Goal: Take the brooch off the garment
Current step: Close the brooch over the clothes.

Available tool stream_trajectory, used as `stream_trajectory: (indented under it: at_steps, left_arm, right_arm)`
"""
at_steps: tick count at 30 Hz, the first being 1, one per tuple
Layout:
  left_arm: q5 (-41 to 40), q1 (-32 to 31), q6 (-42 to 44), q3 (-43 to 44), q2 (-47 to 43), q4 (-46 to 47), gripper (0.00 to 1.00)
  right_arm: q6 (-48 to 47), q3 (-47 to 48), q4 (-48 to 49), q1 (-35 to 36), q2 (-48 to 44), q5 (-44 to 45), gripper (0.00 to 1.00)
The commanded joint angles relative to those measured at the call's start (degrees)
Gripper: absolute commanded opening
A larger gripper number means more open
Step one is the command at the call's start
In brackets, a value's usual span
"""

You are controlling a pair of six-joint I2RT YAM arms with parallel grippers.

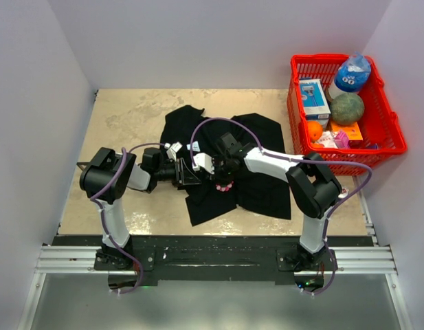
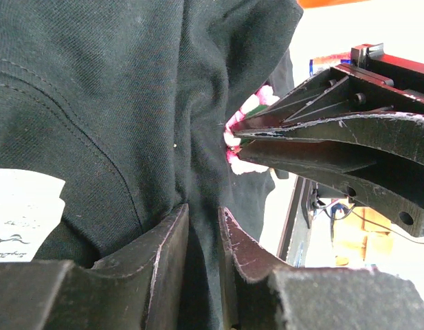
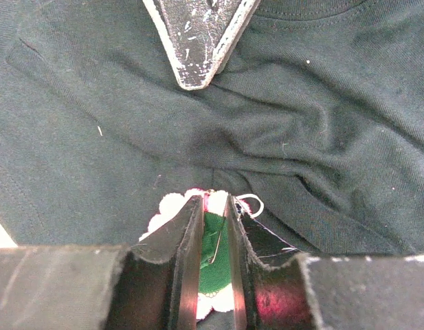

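The black garment (image 1: 253, 148) lies spread on the table's middle. The brooch (image 1: 224, 185), a small pink and white bead cluster, sits at its centre. My right gripper (image 3: 214, 206) is shut on the brooch (image 3: 172, 204); its green backing and metal pin show between the fingers. My left gripper (image 2: 203, 214) is shut on a fold of the garment (image 2: 115, 103) just beside the brooch (image 2: 247, 106). The left fingertip (image 3: 198, 41) shows at the top of the right wrist view. A white label (image 2: 23, 210) shows at left.
A red basket (image 1: 390, 137) with a bottle, boxes, a green ball and an orange stands at the right of the table. Both arms meet over the garment's centre. White walls close in the table on three sides.
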Motion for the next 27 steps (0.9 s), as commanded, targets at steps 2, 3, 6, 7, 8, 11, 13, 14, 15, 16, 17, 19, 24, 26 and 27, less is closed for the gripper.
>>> stream_trajectory:
  at_steps: [2, 3, 6, 7, 8, 11, 13, 14, 15, 16, 17, 19, 24, 26, 27]
  left_arm:
    - [-6.20, 0.05, 4.33, -1.47, 3.31, -8.05, 0.31]
    - [-6.20, 0.13, 4.42, -1.47, 3.39, -8.05, 0.31]
    - [-6.20, 0.13, 4.42, -1.47, 3.39, -7.97, 0.32]
    - [-6.29, 0.13, 4.33, -1.47, 3.48, -8.05, 0.33]
    - [-6.29, 0.13, 4.33, -1.47, 3.48, -7.97, 0.33]
    - [-6.29, 0.22, 4.42, -1.47, 3.48, -8.05, 0.34]
    - [-6.29, 0.22, 4.50, -1.56, 3.48, -7.97, 0.34]
    - [-6.29, 0.22, 4.50, -1.56, 3.31, -8.05, 0.34]
    - [-6.38, 0.22, 4.59, -1.47, 3.31, -8.05, 0.34]
    - [-6.20, 0.31, 4.51, -1.56, 3.31, -8.14, 0.34]
    - [-6.20, 0.40, 4.68, -1.47, 3.22, -8.14, 0.34]
    - [-6.20, 0.48, 4.68, -1.47, 3.22, -8.14, 0.34]
    - [-6.03, 0.49, 4.68, -1.47, 3.22, -7.97, 0.34]
    - [-5.94, 0.49, 4.68, -1.47, 3.31, -7.88, 0.34]
    - [-5.94, 0.57, 4.68, -1.47, 3.31, -7.96, 0.34]
  right_arm:
    - [0.10, -1.61, 0.54, -0.24, -1.59, 3.85, 0.21]
    - [-0.07, -1.70, 0.63, -0.24, -1.77, 4.03, 0.19]
    - [-0.60, -2.05, 1.15, -0.33, -2.21, 4.56, 0.15]
    - [-0.69, -1.62, 0.28, -0.24, -1.86, 4.82, 0.15]
    - [-0.51, -1.44, 0.01, -0.33, -1.51, 5.00, 0.15]
    - [-0.25, -1.26, -0.43, -0.33, -1.51, 4.74, 0.07]
    - [0.80, -0.83, -0.60, -0.33, -1.33, 4.38, 0.00]
    - [1.07, -0.48, -0.78, -0.33, -1.07, 4.30, 0.00]
    - [1.51, -0.21, -0.87, -0.33, -0.72, 4.38, 0.00]
    - [2.38, 0.31, -1.04, -0.33, -0.28, 4.73, 0.00]
    - [2.82, 0.67, -1.30, -0.33, 0.07, 5.17, 0.00]
    - [4.05, 2.15, -2.61, -0.50, 1.13, 5.35, 0.00]
    - [7.92, 5.94, -5.09, -2.17, 3.33, 4.91, 0.00]
    - [8.62, 4.63, -2.54, -2.70, 1.93, 4.12, 0.00]
    - [9.59, 4.54, -1.84, -3.31, 1.75, 4.03, 0.00]
